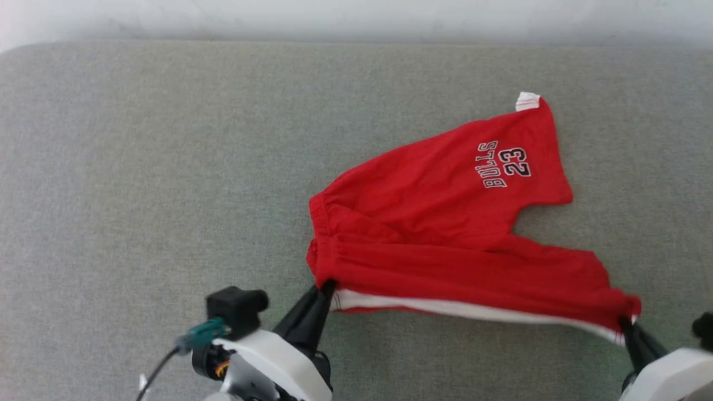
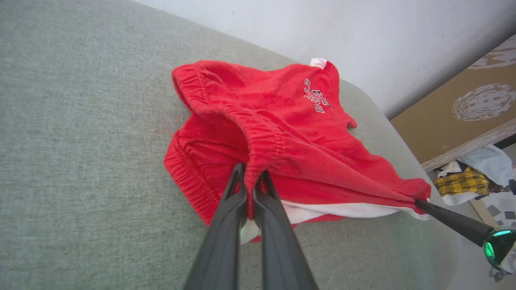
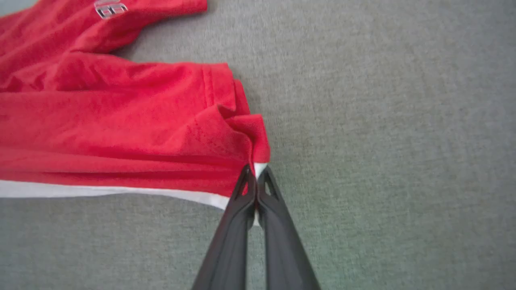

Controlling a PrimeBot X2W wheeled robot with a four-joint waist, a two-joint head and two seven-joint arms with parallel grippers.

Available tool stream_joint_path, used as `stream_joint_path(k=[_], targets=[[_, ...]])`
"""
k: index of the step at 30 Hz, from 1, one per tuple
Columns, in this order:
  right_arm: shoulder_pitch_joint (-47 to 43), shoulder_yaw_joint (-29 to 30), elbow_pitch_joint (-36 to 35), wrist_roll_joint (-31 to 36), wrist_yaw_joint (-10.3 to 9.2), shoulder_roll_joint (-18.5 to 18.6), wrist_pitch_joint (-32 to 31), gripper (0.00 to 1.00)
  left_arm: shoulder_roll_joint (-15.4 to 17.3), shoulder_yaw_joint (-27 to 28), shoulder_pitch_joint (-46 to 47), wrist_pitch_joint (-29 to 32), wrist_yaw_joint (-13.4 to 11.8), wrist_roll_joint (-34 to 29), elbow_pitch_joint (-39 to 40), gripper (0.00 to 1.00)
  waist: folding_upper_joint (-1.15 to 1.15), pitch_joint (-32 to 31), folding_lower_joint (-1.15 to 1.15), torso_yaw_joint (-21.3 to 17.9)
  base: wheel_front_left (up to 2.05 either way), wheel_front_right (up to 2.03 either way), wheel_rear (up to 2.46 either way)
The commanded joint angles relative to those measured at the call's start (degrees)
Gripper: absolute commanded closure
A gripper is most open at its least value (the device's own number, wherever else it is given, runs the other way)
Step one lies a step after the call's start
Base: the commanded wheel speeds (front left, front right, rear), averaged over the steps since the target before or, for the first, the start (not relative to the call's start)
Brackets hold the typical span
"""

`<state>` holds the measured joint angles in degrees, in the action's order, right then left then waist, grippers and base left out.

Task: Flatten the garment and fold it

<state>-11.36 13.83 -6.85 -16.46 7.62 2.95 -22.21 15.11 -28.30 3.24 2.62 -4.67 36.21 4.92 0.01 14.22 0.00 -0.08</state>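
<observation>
Head view: we are flattening the garment (image 1: 445,223), left jaws clamped on its waistband (image 1: 318,234), right jaws clamped on a leg hem (image 1: 628,309); next, we should draw them apart.

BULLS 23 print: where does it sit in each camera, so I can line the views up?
Head view: print upper right, on the shorts' far leg.
Left wrist view: print upper middle, small.
Right wrist view: print at the top edge, left, partly cut off.
Shared landmark: white side stripe along the shorts' near edge.
</observation>
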Motion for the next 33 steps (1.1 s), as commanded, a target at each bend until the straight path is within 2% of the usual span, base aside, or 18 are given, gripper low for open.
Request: stream_joint_path(k=[1, 7, 12, 18, 26, 33], targets=[[1.6, 0.3, -1.2, -1.8, -0.13, -0.1, 0.6, 1.0, -0.4, 1.4, -0.8, -1.0, -0.1, 1.6, 1.3, 1.0, -0.01, -1.2, 0.0, -0.7, 0.0, 0.0, 0.0], [7.2, 0.8, -9.6, -7.0, -0.13, -0.1, 0.0, 1.0, -0.2, 6.5, -0.1, -2.0, 0.4, 6.8, 9.1, 1.0, -0.01, -4.7, 0.0, -1.9, 0.0, 0.0, 0.0], [15.4, 0.5, -16.8, -7.6, -0.13, -0.1, -3.2, 1.0, 0.7, 10.3, 4.8, 0.8, -2.2, 8.2, 15.0, 1.0, -0.01, -8.1, 0.0, -2.5, 0.0, 0.0, 0.0], [27.1, -2.6, -21.9, -7.9, -0.13, -0.1, -9.3, 1.0, 1.7, 12.7, 15.2, 8.6, -5.3, 10.5, 20.4, 1.0, -0.01, -11.4, 0.0, -3.0, 0.0, 0.0, 0.0], [39.7, -3.9, -23.1, -9.5, -0.13, 0.3, -18.1, 1.0, 3.0, 13.5, 28.9, 21.0, -11.8, 12.2, 20.8, 1.0, -0.01, -11.4, 0.0, -3.2, 0.0, 0.0, 0.0], [47.6, -4.6, -17.0, -9.7, -0.13, 0.8, -24.7, 1.0, 4.7, 11.8, 36.5, 30.1, -14.1, 13.6, 14.2, 1.0, -0.01, -5.8, 0.0, -4.0, 0.0, 0.0, 0.0]])
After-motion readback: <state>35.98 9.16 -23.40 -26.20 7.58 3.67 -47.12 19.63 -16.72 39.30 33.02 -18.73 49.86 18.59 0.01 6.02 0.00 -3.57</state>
